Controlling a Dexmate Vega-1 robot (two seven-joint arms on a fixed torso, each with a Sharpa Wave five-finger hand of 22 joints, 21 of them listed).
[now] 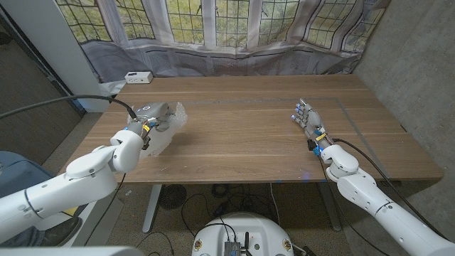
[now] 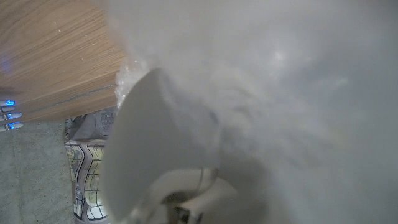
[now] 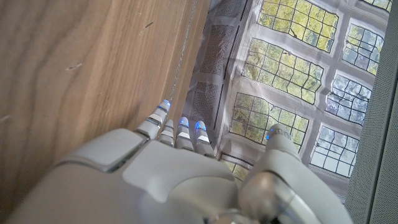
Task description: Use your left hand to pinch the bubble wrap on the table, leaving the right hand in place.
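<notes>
At the left of the head view our left hand [image 1: 151, 119] grips the bubble wrap [image 1: 169, 125]. Our right hand [image 1: 308, 123], at the right, holds nothing, fingers straight and apart.

Bare wooden surface [image 1: 242, 135] stretches between both hands. A crumpled clear bubble wrap sheet [image 1: 169, 124] is held above its left side, a small white box [image 1: 138, 77] at the far-left corner.

table [image 1: 249, 142]: matt wood grain | bubble wrap [image 1: 169, 128]: clear plastic | arms: glossy white
</notes>
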